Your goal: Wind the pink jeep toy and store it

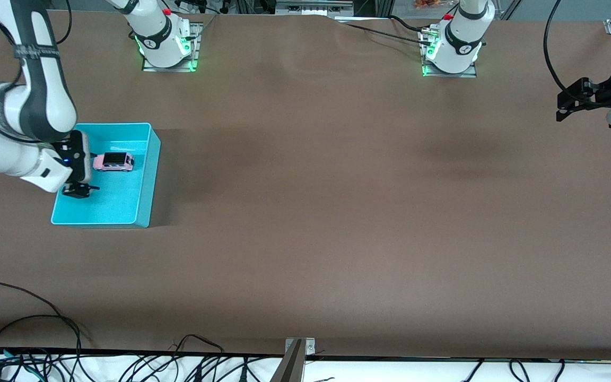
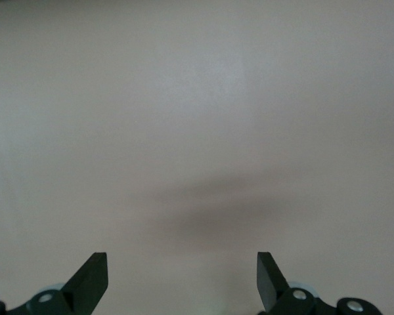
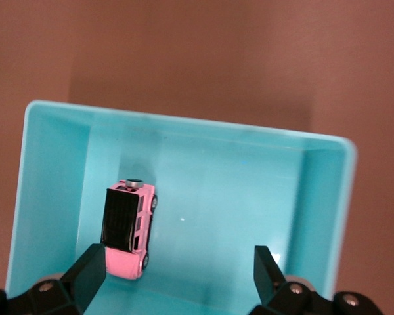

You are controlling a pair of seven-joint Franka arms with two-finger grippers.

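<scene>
The pink jeep toy [image 1: 114, 161] with a black roof sits on its wheels on the floor of the turquoise bin [image 1: 146, 180], at the right arm's end of the table. It also shows in the right wrist view [image 3: 128, 226], inside the bin [image 3: 328, 190]. My right gripper [image 1: 76, 189] is open and empty, over the bin beside the jeep; its fingertips are well above the car. My left gripper [image 1: 568, 105] is open and empty, held over the table's edge at the left arm's end; its wrist view [image 2: 182, 279] shows only bare table.
The brown table [image 1: 337, 212] stretches between the bin and the left arm. Both arm bases [image 1: 166, 40] [image 1: 451, 45] stand along the edge farthest from the front camera. Cables [image 1: 29, 350] lie along the edge nearest the front camera.
</scene>
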